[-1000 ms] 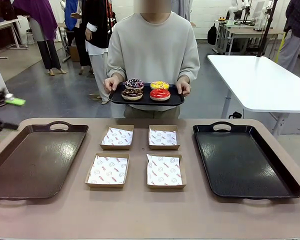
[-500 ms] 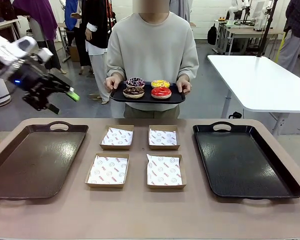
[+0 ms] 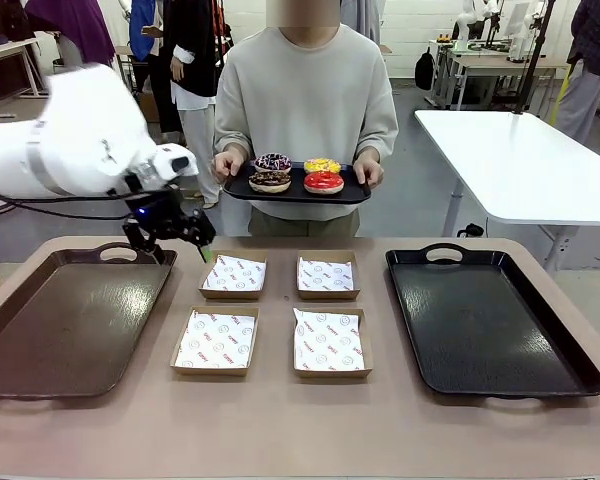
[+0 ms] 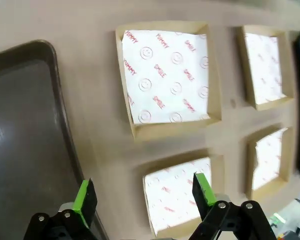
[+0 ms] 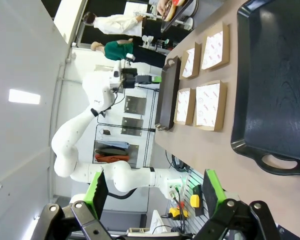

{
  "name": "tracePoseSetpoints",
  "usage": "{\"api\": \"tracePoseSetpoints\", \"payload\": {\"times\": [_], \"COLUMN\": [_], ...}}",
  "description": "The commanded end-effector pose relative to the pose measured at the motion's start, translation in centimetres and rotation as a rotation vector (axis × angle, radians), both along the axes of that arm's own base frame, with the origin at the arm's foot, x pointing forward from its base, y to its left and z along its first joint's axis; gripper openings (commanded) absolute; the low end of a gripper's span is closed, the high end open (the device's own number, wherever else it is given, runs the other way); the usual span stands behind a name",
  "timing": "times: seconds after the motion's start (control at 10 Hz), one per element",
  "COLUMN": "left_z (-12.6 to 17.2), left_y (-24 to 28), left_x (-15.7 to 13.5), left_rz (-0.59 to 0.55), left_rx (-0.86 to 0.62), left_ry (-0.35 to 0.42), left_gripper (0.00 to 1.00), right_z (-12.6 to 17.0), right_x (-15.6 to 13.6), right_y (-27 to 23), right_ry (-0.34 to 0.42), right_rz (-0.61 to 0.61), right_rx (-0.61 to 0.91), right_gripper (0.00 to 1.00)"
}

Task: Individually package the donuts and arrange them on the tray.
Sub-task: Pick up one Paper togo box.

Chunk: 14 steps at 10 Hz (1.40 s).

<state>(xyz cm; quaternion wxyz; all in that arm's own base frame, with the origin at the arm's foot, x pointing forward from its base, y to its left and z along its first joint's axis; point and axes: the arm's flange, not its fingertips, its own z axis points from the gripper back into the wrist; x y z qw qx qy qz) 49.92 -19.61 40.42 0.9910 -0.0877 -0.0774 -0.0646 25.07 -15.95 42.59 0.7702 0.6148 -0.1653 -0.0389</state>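
My left claw (image 4: 142,190) is wide open and holds nothing. It hangs above the left boxes (image 4: 165,75), by the brown tray (image 4: 25,150) on the worktop (image 4: 90,30). My right claw (image 5: 155,187) is wide open and empty too. The donuts (image 3: 323,181) sit on a small tray (image 3: 352,197) that a person (image 3: 305,90) holds at the far side.

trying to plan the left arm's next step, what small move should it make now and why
Probably extend the open left gripper toward the chocolate-glazed donut, nearest on the tray the person holds. All four donuts sit there, the four paper-lined boxes are empty, and the gripper hangs over them holding nothing.
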Motion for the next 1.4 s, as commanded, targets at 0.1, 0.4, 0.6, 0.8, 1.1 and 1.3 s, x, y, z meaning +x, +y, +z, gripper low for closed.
{"api": "tracePoseSetpoints", "payload": {"times": [0.1,0.4,0.6,0.8,1.1,1.3], "left_z": [-2.1,-4.2,-4.6,-4.6,-4.6,-4.6], "left_y": [-3.3,-4.1,-4.1,-4.1,-4.1,-4.1], "left_x": [3.2,4.7,3.8,3.8,3.8,3.8], "left_rz": [-0.028,-0.084,-0.082,-0.082,-0.082,-0.082], "left_rx": [0.130,0.128,0.121,0.121,0.121,0.121], "left_ry": [0.016,0.023,0.023,0.023,0.023,0.023], "left_gripper": [1.00,1.00,1.00,1.00,1.00,1.00], "right_z": [0.0,0.0,0.0,0.0,0.0,0.0], "right_x": [-0.1,-0.1,-0.1,-0.1,-0.1,-0.1], "right_y": [0.0,0.0,0.0,0.0,0.0,0.0], "right_ry": [-0.010,-0.010,-0.010,-0.010,-0.010,-0.010], "right_rz": [0.002,0.002,0.002,0.002,0.002,0.002], "right_rx": [0.011,0.011,0.011,0.011,0.011,0.011], "right_gripper": [1.00,1.00,1.00,1.00,1.00,1.00]}}
